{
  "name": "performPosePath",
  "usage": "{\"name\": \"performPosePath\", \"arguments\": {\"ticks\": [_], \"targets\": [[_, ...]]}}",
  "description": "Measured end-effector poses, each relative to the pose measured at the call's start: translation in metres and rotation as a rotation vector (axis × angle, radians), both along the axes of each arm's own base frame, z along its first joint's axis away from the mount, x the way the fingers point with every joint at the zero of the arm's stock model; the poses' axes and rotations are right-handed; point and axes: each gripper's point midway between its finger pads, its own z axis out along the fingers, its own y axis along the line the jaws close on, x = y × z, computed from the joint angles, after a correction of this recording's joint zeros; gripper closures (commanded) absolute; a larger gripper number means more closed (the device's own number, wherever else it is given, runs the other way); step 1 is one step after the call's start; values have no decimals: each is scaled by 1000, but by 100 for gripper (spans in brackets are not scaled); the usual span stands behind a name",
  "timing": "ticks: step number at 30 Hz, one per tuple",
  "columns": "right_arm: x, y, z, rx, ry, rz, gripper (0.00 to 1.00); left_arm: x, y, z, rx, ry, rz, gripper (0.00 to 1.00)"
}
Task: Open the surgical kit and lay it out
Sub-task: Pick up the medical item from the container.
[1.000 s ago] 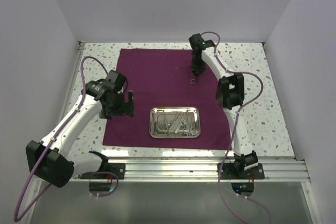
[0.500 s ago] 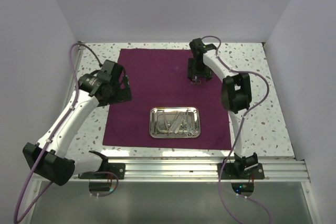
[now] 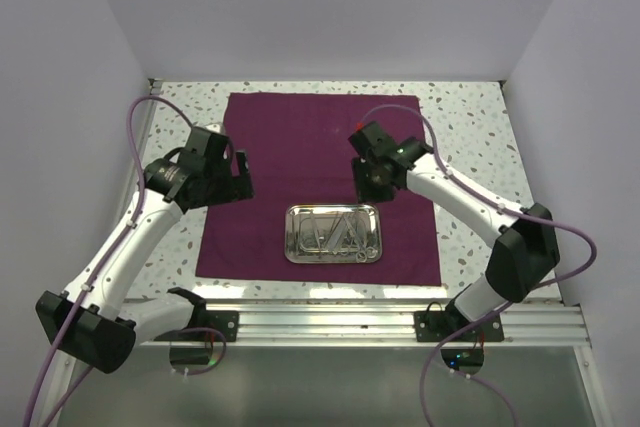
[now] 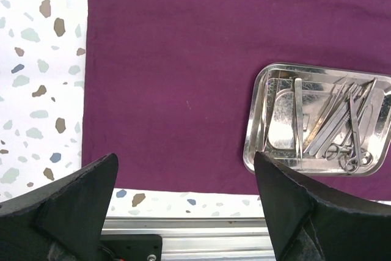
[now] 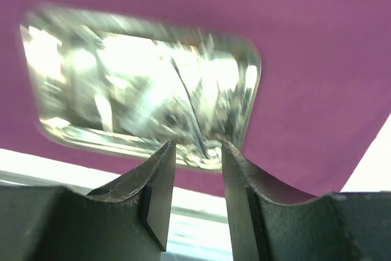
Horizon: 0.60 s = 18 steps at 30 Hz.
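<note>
The maroon cloth wrap lies spread flat on the table. The steel tray sits on its near part and holds several thin silver instruments, among them ring-handled forceps. My right gripper hangs just beyond the tray's far right corner. In the right wrist view the right gripper has its jaws partly apart with nothing between them, above the blurred tray. My left gripper hovers over the cloth's left part. The left gripper is wide open and empty, with the tray to its right.
White speckled tabletop borders the cloth on all sides. An aluminium rail with both arm bases runs along the near edge. Plain walls close in the left, back and right.
My right gripper opened over a small ring-handled instrument on the far cloth, then swung back toward the tray with its jaws narrowing. The left gripper drifted slightly toward the far side and stayed open.
</note>
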Motion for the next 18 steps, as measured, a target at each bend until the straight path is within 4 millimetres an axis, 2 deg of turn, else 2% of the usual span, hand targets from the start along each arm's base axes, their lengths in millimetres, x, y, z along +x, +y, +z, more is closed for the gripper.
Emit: {"name": "performPosePath", "arguments": {"ticks": [3, 5, 12, 18], "targets": [[-30, -8, -46, -70, 123, 4, 61, 0, -2, 0, -4, -4, -14, 4], [-45, -14, -64, -105, 177, 5, 61, 0, -2, 2, -4, -14, -26, 4], [-55, 2, -81, -120, 201, 44, 62, -12, 2, 2, -15, -38, -35, 5], [-66, 21, -99, -143, 222, 95, 63, -25, 7, -7, -15, -37, -34, 5]]}}
